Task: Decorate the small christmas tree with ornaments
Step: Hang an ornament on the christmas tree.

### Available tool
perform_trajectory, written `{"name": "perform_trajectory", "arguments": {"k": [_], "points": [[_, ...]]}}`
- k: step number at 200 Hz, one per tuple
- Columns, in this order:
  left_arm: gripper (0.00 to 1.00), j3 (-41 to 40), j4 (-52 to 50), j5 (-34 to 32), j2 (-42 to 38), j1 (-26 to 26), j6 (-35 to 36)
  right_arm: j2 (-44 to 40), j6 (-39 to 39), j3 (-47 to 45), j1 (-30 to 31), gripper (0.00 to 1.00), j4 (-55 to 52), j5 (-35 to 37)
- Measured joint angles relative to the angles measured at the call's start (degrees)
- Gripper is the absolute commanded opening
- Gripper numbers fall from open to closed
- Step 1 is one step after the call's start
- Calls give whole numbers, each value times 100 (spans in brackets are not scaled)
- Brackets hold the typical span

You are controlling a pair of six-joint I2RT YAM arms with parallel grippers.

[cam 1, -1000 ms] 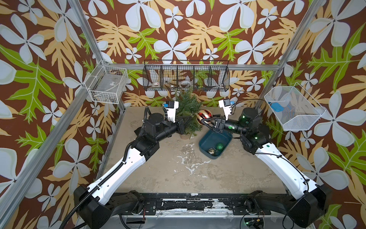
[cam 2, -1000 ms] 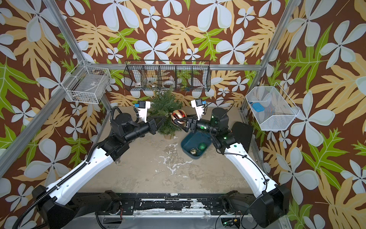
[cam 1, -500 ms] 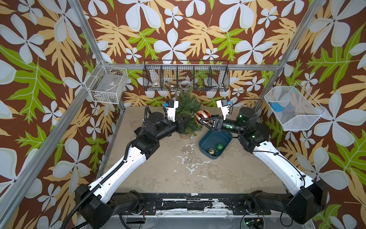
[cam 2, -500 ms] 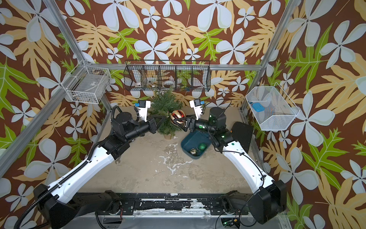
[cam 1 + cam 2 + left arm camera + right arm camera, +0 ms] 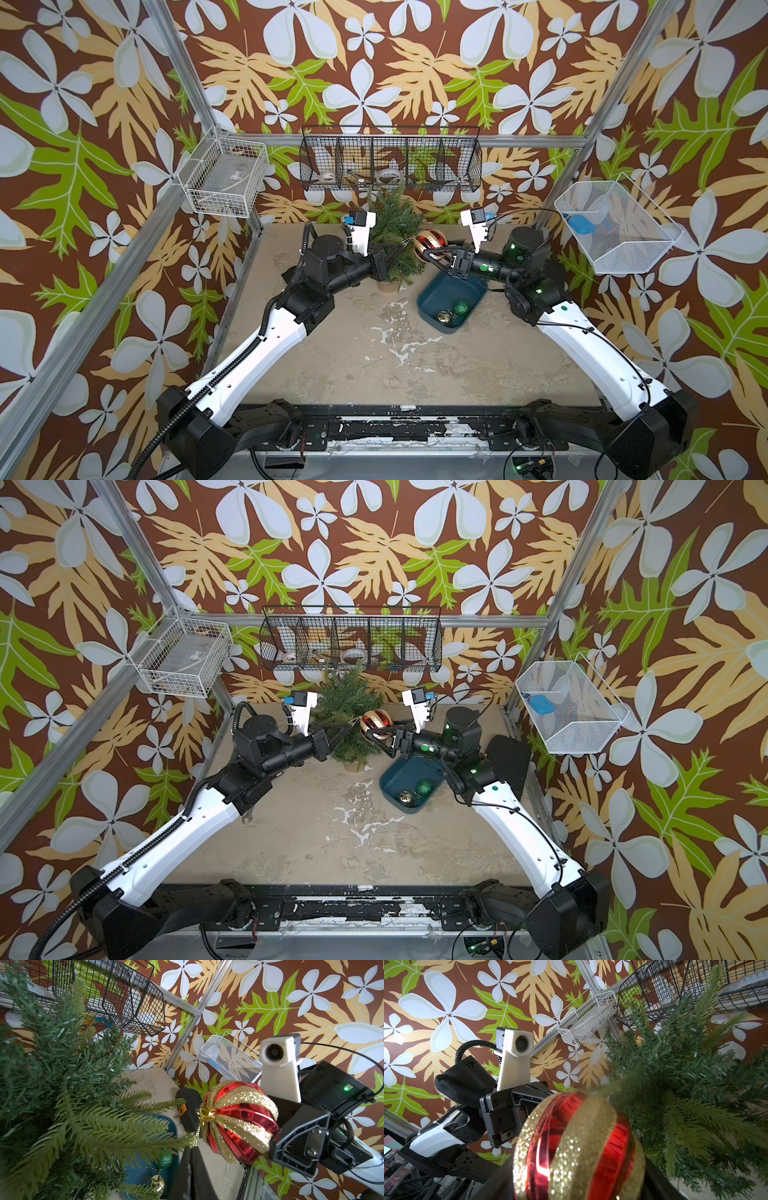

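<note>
- Small christmas tree (image 5: pixel 395 232) stands upright at the back middle of the table (image 5: pixel 374 374), its tip pointing up toward the black wire basket (image 5: pixel 390 162).
- Against its branches sits the red bauble (image 5: pixel 430 245), gold cap toward the tree, axis roughly level.
- The right gripper (image 5: pixel 432 257) clasps that bauble.
- The left gripper (image 5: pixel 190 1153) is closed at a branch tip.
- The green bauble (image 5: pixel 461 307) and gold bauble (image 5: pixel 444 318) lie in the blue tray (image 5: pixel 432 291) beside the tree.

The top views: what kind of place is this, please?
Probably a robot test cell, not a home: an aluminium frame, wire baskets hung on it, and two arms mounted at a worn table.
</note>
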Motion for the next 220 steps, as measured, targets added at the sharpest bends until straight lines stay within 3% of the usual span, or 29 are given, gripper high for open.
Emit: {"name": "perform_trajectory", "arguments": {"k": [220], "points": [[0,46,0,-280,177,31,94,369,-37,-61,4,70,162,177]]}}
